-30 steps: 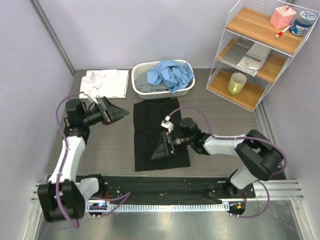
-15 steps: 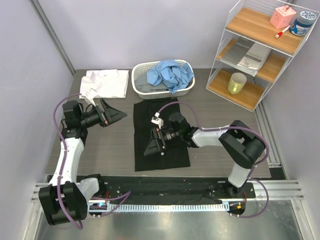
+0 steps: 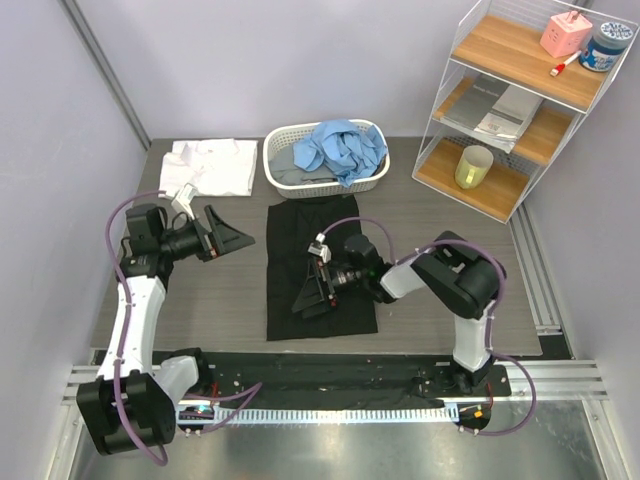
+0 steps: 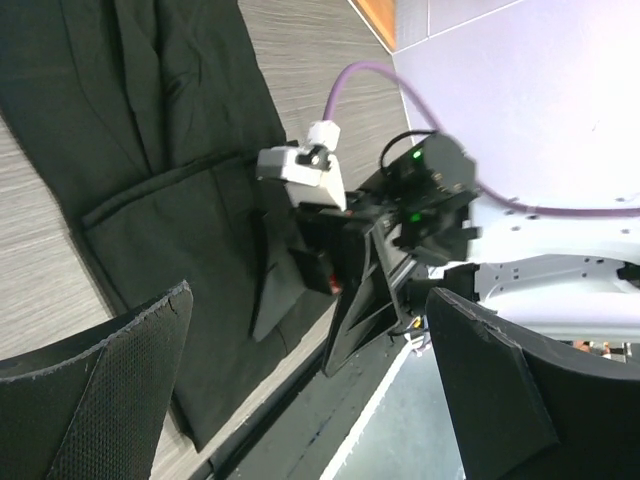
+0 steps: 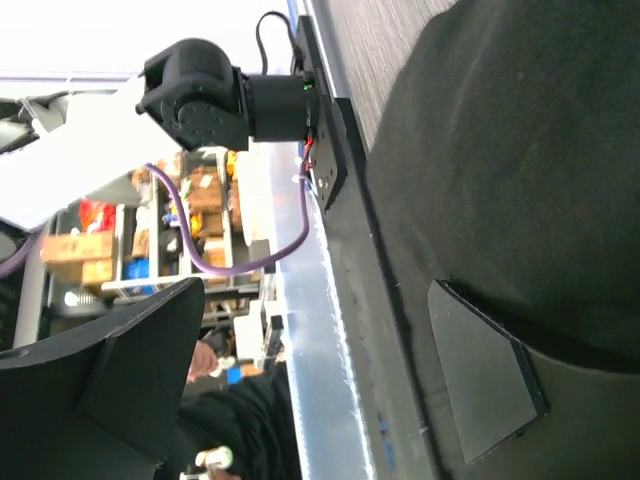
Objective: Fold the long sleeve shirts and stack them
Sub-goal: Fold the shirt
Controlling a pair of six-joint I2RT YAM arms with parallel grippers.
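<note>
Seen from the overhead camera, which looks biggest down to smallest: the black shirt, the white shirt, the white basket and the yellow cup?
1. black shirt, partly folded, clearly largest
2. white basket
3. white shirt, clearly smaller than the basket
4. yellow cup, clearly smallest

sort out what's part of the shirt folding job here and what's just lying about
Job: black shirt, partly folded, in the middle; white shirt at the back left; light blue shirt bunched in the basket.

Lying about: wire shelf, yellow cup, pink box, blue-lidded jar, papers.
</note>
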